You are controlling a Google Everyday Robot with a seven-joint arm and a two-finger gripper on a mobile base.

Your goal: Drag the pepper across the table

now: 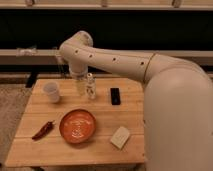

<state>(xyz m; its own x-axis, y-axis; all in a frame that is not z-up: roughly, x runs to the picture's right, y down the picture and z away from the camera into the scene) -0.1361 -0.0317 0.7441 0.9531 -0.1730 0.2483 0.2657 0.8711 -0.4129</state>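
Note:
The pepper [43,130] is a small dark-red curved chili lying near the left front of the light wooden table [102,112], just left of the round orange-red bowl [78,125]. My gripper [84,86] hangs down from the cream arm [115,60] over the far middle of the table. It is well behind the pepper and to its right, apart from it, with the bowl lying between the two.
A white cup [51,91] stands at the far left of the table. A flat black object [115,95] lies right of the gripper. A pale block [120,137] lies near the front right. The robot's large body [180,120] fills the right side.

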